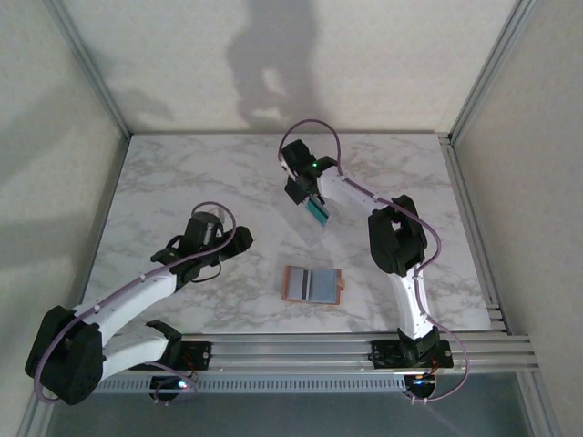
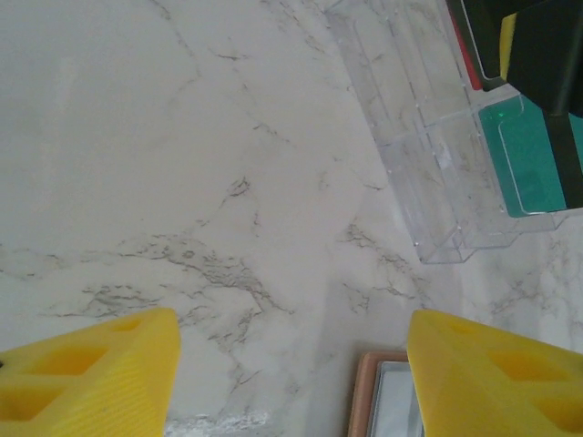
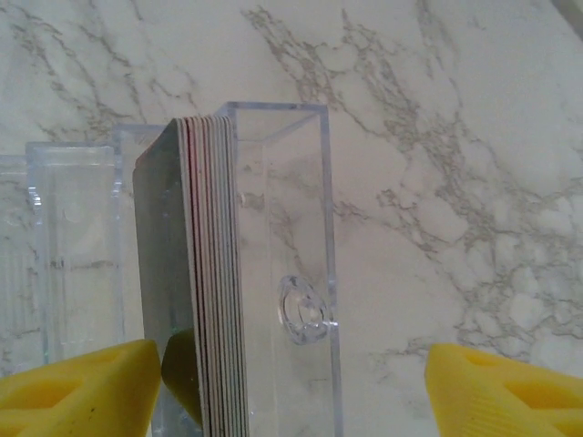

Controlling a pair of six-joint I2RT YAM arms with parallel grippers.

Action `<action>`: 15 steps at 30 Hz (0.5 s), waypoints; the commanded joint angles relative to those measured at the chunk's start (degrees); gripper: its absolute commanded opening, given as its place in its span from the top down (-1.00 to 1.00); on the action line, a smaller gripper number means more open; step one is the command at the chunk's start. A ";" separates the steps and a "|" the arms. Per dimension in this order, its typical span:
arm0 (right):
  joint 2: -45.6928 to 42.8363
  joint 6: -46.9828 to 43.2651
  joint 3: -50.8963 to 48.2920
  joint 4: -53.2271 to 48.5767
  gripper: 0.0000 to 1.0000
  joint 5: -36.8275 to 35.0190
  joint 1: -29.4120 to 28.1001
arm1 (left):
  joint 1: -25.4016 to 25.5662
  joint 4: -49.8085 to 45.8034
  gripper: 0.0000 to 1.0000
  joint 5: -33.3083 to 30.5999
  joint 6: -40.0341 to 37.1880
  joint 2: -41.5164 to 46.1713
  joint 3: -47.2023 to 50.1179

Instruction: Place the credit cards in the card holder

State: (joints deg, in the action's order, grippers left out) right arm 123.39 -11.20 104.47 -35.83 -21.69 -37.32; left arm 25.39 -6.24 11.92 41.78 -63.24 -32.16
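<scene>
**Inspector:** Overhead first. What is on the table?

**Onlooker:** The card holder lies open and flat near the front edge, between the two arm bases. It has a tan rim and its grey-blue pockets face up. Well behind it, the right end effector hangs over a teal card. The left end effector sits off to the holder's left, apart from it.

**Inspector:** Left wrist view?

**Onlooker:** The left end effector is open, its yellow fingers wide apart over bare marble. A corner of the card holder shows just inside the right-hand finger. At the upper right a clear case lies on the table, holding the teal card and, farther along, a red edge. The right end effector's black and yellow body covers the case's far end.

**Inspector:** Right wrist view?

**Onlooker:** The right end effector is open, its fingers spread either side of the card stack. The credit cards stand on edge in a tight stack in the case's right half. The left-hand finger is just beside the stack, but I cannot tell if it touches. The case wall and a gap separate the stack from the other finger.
</scene>
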 commanded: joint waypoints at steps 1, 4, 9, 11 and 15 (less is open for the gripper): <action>-1.47 0.08 1.10 1.56 -0.52 -4.67 -0.21 | -0.42 -0.92 -0.33 -0.72 -0.03 0.75 0.87; -1.58 0.08 1.17 1.53 -0.51 -5.63 -0.30 | -0.43 -0.71 -0.34 -0.31 -0.03 0.84 1.04; -1.40 0.05 1.18 1.57 -0.39 -7.22 -0.38 | -0.41 -0.81 -0.34 -0.07 -0.16 0.65 1.31; -1.49 -0.04 1.34 1.64 -0.35 -7.46 -0.47 | -0.43 -0.62 -0.34 -0.14 -0.12 0.84 1.61; -1.28 0.35 2.12 1.39 -0.26 -8.87 -0.49 | -0.41 -0.20 -0.34 0.74 -0.49 0.24 1.71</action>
State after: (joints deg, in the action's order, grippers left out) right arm 123.39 -11.20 104.49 -34.92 -27.49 -37.43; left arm 25.39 -6.26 12.08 41.78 -63.24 -31.11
